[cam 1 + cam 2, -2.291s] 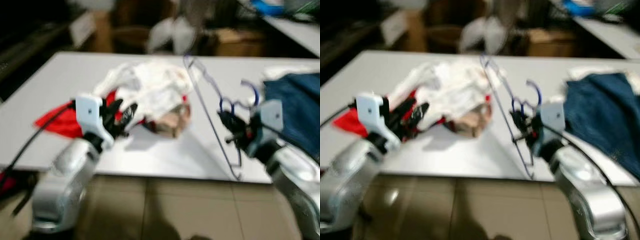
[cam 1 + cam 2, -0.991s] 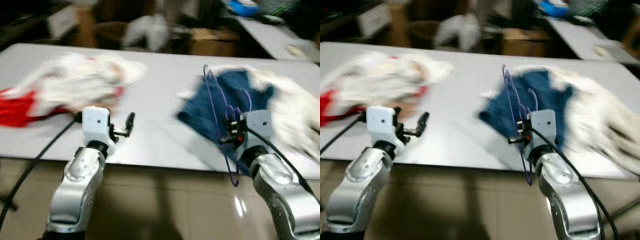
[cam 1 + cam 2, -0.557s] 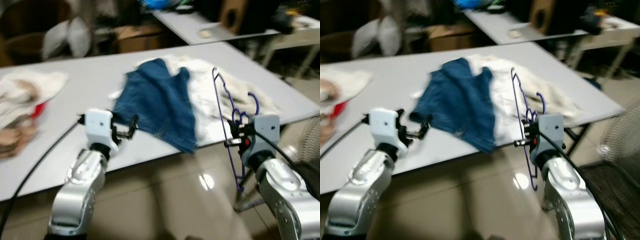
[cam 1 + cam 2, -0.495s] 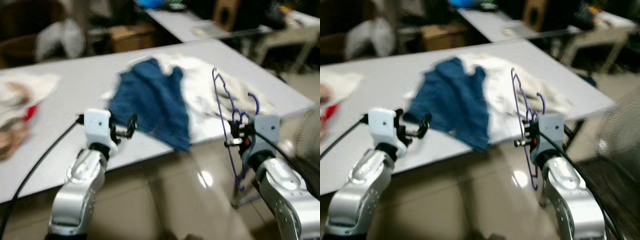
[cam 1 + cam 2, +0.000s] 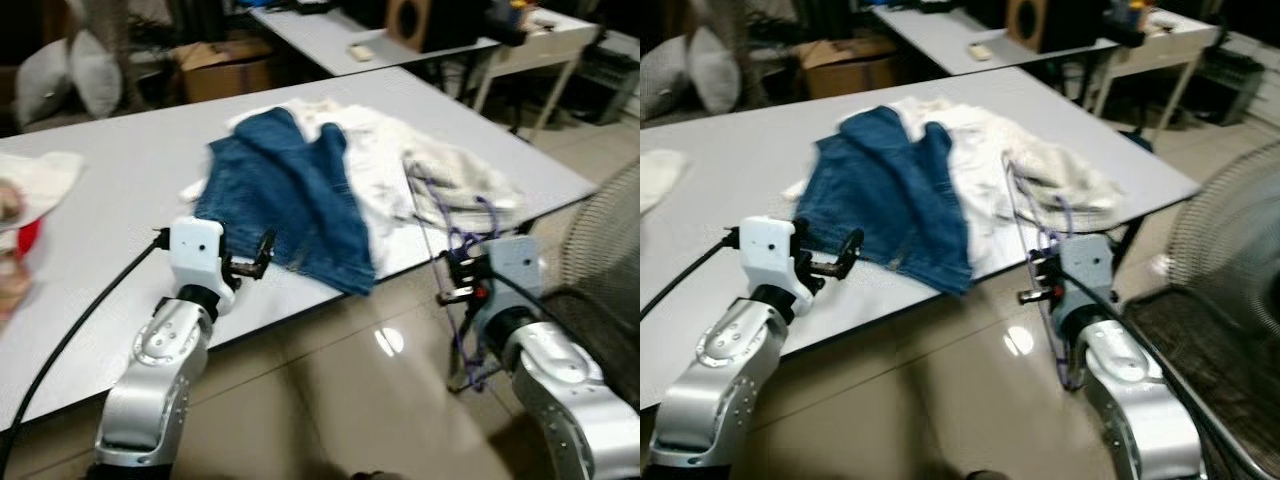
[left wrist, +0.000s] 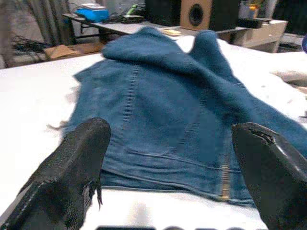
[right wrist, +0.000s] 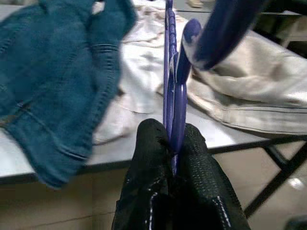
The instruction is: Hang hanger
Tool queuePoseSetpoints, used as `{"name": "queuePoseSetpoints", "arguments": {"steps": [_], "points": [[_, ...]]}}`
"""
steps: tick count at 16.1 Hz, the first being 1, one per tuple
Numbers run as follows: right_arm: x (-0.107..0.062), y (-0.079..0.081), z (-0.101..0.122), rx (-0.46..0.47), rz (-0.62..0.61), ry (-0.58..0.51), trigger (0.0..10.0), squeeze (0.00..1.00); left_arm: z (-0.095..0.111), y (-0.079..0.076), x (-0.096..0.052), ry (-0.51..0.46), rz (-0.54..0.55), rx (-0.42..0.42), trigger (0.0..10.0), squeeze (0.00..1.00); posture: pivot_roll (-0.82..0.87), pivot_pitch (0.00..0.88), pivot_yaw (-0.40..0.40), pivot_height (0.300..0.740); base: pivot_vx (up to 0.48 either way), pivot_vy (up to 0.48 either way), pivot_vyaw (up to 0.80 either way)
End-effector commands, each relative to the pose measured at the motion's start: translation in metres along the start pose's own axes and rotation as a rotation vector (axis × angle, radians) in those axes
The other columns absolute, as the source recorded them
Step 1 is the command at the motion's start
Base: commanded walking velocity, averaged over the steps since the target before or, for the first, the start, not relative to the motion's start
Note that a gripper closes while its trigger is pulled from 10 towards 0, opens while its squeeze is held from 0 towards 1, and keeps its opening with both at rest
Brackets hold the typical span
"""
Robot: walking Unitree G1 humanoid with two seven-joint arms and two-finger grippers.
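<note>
View's swung right since earlier: right gripper (image 7: 175,143) still pinches purple hanger (image 5: 455,245) off table edge (image 5: 560,195) w/ bare floor (image 5: 350,400) below, left gripper (image 6: 168,143) spread over jeans (image 6: 177,120).

Motion blur is smearing the purple hanger (image 5: 450,215) in both eye views, leaving its wire outline doubled. The blue jeans (image 5: 290,195) are covering part of the white garments (image 5: 385,150). The red cloth (image 5: 25,238) is running off the left edge. The fan (image 5: 1230,250) is being cropped at the right.
</note>
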State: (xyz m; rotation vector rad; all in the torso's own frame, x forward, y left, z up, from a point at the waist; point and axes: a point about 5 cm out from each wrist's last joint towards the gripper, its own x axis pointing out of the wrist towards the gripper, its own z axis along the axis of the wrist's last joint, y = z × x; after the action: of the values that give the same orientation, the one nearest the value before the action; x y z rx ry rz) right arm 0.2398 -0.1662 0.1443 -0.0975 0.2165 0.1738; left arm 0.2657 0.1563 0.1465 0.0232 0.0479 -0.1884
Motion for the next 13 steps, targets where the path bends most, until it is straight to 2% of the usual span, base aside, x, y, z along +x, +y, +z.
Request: {"name": "queuePoseSetpoints", "arguments": {"steps": [1,2,7,8,12,13], "points": [[-0.0027,-0.0048,-0.0022,-0.007,-0.034,0.008,10.0,0.0,-0.0007,-0.0009,0.0005,-0.002,-0.015,0.0,10.0,0.0,-0.19,0.0,0.045,0.74,0.0,0.48,0.0],[-0.0048,-0.0064,-0.004,-0.002,-0.053,0.01,10.0,0.0,-0.0023,-0.0016,0.0015,0.002,-0.019,-0.005,10.0,0.0,-0.2,0.0,0.051,0.74,0.0,0.461,0.0],[-0.0036,-0.0137,-0.0017,0.0,-0.09,-0.013,10.0,0.0,-0.0014,-0.0071,0.0064,-0.021,-0.048,0.002,10.0,0.0,-0.2,0.0,0.047,0.74,0.0,0.0,0.0],[-0.0027,-0.0124,-0.0031,0.055,-0.069,-0.011,10.0,0.0,-0.0001,-0.0091,0.0054,-0.038,-0.069,0.001,10.0,0.0,-0.2,0.0,0.043,0.74,0.0,0.0,-0.8],[-0.0006,-0.0135,-0.0005,0.013,-0.073,-0.017,10.0,0.0,0.0008,-0.0091,0.0054,-0.044,-0.071,-0.003,10.0,0.0,-0.19,0.0,0.041,0.74,0.305,0.0,-0.8],[0.0001,-0.014,0.0001,0.008,-0.075,-0.02,10.0,0.0,0.0,-0.0096,0.0056,-0.04,-0.071,-0.001,10.0,0.0,-0.19,0.0,0.041,0.74,0.386,0.0,0.0]]}}
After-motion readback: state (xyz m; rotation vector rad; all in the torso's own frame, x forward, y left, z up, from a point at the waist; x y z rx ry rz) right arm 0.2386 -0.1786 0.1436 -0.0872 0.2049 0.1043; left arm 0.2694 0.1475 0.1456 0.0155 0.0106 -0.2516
